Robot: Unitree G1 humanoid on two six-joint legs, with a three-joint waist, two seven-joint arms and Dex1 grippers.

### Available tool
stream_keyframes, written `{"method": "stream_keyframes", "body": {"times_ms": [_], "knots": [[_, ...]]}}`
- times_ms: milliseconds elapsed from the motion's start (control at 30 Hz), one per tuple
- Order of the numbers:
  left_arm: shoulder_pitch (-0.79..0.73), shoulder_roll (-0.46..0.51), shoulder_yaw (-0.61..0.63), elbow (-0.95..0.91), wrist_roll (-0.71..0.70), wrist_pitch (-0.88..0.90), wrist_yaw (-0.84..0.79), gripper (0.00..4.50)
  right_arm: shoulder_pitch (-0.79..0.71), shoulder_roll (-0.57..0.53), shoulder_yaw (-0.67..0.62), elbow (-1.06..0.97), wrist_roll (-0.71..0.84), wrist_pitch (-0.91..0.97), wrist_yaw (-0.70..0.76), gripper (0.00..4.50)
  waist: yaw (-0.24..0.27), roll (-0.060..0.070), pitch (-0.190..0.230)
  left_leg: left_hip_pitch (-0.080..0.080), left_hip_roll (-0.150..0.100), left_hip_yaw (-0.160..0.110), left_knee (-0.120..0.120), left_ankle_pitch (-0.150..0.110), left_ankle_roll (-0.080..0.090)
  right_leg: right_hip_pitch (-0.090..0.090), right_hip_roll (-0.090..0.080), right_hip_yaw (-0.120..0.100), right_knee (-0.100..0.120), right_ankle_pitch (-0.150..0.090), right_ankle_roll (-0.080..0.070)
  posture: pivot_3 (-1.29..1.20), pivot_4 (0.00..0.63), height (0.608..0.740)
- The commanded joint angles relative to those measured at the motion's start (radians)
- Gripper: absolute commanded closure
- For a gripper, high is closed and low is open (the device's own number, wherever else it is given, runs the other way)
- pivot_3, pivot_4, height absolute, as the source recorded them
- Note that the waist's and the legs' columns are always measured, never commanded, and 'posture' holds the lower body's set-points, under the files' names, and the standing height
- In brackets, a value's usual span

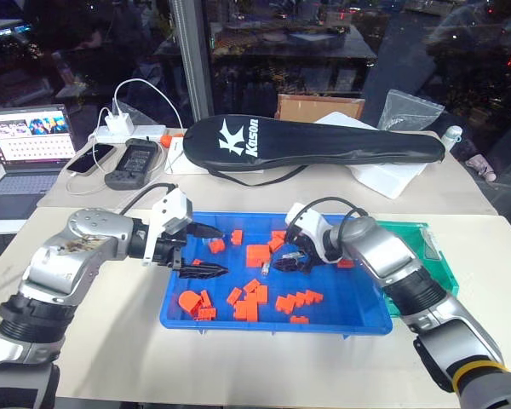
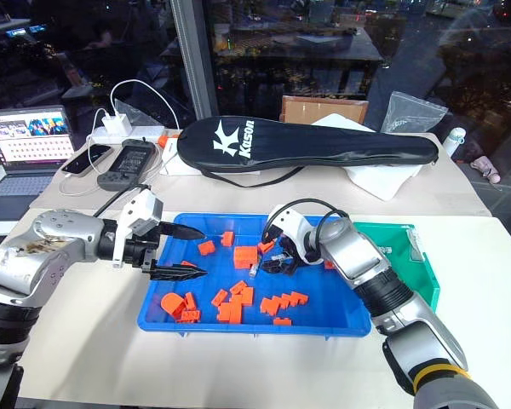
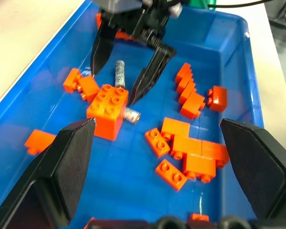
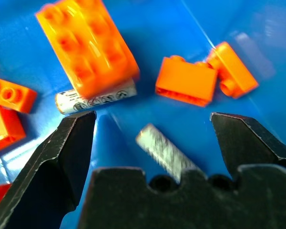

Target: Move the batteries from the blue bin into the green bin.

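The blue bin (image 1: 238,325) lies mid-table, scattered with orange bricks (image 1: 254,302). One battery (image 4: 164,152) lies on the bin floor between the fingers of my open right gripper (image 4: 152,118), which hangs just above it without touching. That battery (image 3: 119,74) also lies between the right gripper's fingers (image 3: 150,76) in the left wrist view. A second battery (image 4: 95,98) lies partly under a large orange brick (image 4: 88,45). My left gripper (image 1: 200,251) hovers open and empty over the bin's left end. The green bin (image 1: 426,230) stands against the blue bin's right side, partly hidden by my right arm.
Behind the bins lie a black racket bag (image 1: 315,143), a laptop (image 1: 30,145), a phone (image 1: 92,159), a black handheld device (image 1: 134,164) and a white charger with cables (image 1: 119,126). Bare table runs in front of the blue bin.
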Motion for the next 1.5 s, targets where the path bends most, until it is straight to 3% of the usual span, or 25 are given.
{"method": "stream_keyframes", "body": {"times_ms": [33,267,433,700,900,1033,1267,1367,1500], "knots": [[-0.003,0.013,0.027,-0.025,-0.01,-0.007,-0.002,0.0,-0.013,-0.021,-0.043,-0.056,0.003,0.018,-0.003,0.05,0.001,0.0,0.0,0.0,0.0,0.0,0.0,0.0,0.0,0.0,0.0,0.0,0.0,0.0,0.0,0.0,0.15,0.74],[-0.026,0.005,0.015,-0.009,-0.001,-0.016,-0.007,0.0,0.044,-0.034,0.016,-0.009,-0.048,-0.037,-0.008,0.05,0.0,0.0,0.0,0.0,0.0,0.0,0.0,0.0,0.0,0.0,0.0,0.0,0.0,0.0,0.0,0.0,0.15,0.74],[-0.03,0.011,0.016,-0.004,0.001,-0.018,-0.013,0.0,0.061,-0.054,0.015,-0.008,-0.058,-0.034,0.006,1.42,0.0,0.0,0.0,0.001,0.0,0.0,0.0,0.0,0.0,0.001,0.0,0.0,0.0,0.0,0.0,0.0,0.15,0.74],[-0.033,0.009,0.012,0.0,0.003,-0.02,-0.025,0.0,0.07,-0.087,-0.008,-0.107,-0.036,-0.013,0.044,4.21,0.0,0.0,0.0,0.001,0.0,0.0,0.0,0.0,0.0,0.001,0.0,0.0,0.0,0.0,0.0,0.0,0.15,0.74],[-0.059,-0.007,0.002,0.017,-0.004,-0.018,-0.037,0.0,0.038,-0.174,-0.132,-0.25,0.021,0.079,0.067,4.25,0.002,0.0,0.0,0.0,0.0,0.0,0.0,0.0,0.0,0.0,0.0,0.0,0.0,0.0,0.0,0.0,0.15,0.74],[-0.08,-0.034,0.0,0.033,-0.016,-0.026,-0.053,0.0,0.014,-0.346,-0.279,-0.337,0.113,0.174,0.146,4.25,0.015,0.0,0.0,-0.001,-0.001,0.0,0.001,0.0,0.0,0.0,-0.001,0.0,-0.001,0.0,0.0,0.0,0.15,0.74],[-0.132,-0.083,-0.007,0.084,-0.012,-0.051,-0.08,0.0,0.141,-0.71,-0.441,-0.227,0.102,0.112,0.226,4.25,0.026,0.0,0.0,-0.001,-0.001,0.0,0.0,0.0,0.0,0.001,-0.001,0.0,-0.004,0.0,0.0,0.0,0.15,0.74],[-0.145,-0.087,-0.014,0.102,0.0,-0.058,-0.091,0.0,0.243,-0.755,-0.467,-0.233,0.104,0.1,0.218,4.25,0.019,0.0,0.0,0.0,0.0,0.0,0.0,0.0,0.0,0.001,-0.001,0.0,-0.004,0.0,0.0,0.0,0.15,0.74],[-0.15,-0.085,-0.02,0.109,0.008,-0.062,-0.099,0.0,0.328,-0.729,-0.466,-0.264,0.111,0.118,0.177,4.25,-0.003,0.001,0.0,0.001,0.0,0.0,0.0,0.0,0.0,0.001,-0.001,0.001,-0.002,0.0,0.0,0.0,0.15,0.74]]}}
